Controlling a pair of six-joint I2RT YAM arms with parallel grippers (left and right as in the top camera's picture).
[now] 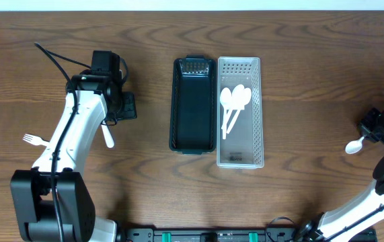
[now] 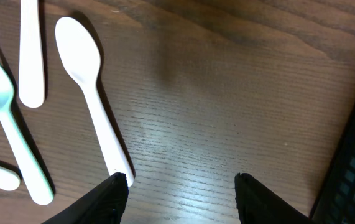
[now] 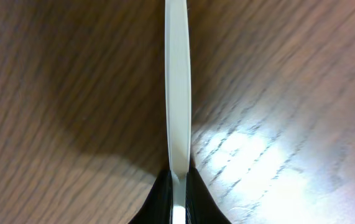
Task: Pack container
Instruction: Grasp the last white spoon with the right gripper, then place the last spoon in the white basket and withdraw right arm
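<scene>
So, the right gripper is clenched on a white spoon, taken by the handle w/ the bowl end free. I think this is so the spoon can go lengthwise into the white basket, which is far to its left. This basket holds 2 or 3 spoons, bowls in the half away from the robot. Touching the basket's left wall is a dark tray, approx. the same length, w/ nothing inside. Beyond the tray, the left gripper is released, nothing between the jaws. It hangs low beside a loose spoon, prob. to line up a grasp. A fork lies even further from the basket.
</scene>
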